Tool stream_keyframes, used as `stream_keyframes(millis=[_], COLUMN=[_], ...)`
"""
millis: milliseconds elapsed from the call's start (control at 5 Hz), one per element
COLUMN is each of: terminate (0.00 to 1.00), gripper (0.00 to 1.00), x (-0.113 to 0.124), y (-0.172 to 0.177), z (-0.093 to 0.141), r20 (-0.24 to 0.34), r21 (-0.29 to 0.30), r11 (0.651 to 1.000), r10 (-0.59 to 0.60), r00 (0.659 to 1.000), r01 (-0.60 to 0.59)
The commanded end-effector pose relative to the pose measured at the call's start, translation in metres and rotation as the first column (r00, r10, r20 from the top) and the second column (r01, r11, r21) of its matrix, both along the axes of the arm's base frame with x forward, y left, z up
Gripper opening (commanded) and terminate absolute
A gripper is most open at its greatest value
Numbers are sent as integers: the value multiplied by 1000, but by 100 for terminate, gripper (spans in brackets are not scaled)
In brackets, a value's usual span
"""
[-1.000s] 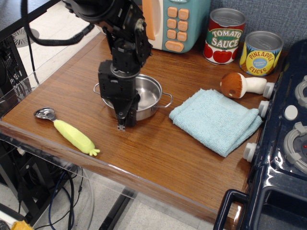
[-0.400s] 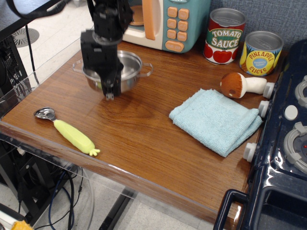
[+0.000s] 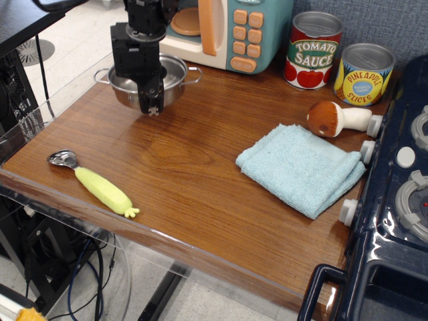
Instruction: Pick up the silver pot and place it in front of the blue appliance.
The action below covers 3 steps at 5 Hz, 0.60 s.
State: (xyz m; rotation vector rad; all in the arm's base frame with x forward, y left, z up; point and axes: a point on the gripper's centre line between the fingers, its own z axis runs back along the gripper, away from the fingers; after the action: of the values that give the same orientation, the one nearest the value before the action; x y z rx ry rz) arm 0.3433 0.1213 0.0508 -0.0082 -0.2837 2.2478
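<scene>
A wooden counter (image 3: 200, 194) seen from above. Using the pot as landmark: nearest the viewer, well in front of it, lies a yellow-handled scoop (image 3: 93, 184). Off to its right lies a folded blue cloth (image 3: 301, 168) (a toy mushroom (image 3: 338, 118) just behind). The silver pot (image 3: 175, 75) sits near the counter's far left, its front rim grasped by the black gripper's (image 3: 152, 107) jaws. Directly behind stands the blue microwave (image 3: 234, 30); two cans (image 3: 340, 61) stand further right.
</scene>
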Motion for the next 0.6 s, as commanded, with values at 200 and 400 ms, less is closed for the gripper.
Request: stream_keyframes(millis=[200, 400], terminate=[0, 0], gripper=[0, 0], x=[38, 41], y=[44, 49], z=[1, -6], r20=[22, 12], r21=[45, 53], r11=[990, 988], r10=[136, 144], r00=[991, 989], r01=[-136, -145])
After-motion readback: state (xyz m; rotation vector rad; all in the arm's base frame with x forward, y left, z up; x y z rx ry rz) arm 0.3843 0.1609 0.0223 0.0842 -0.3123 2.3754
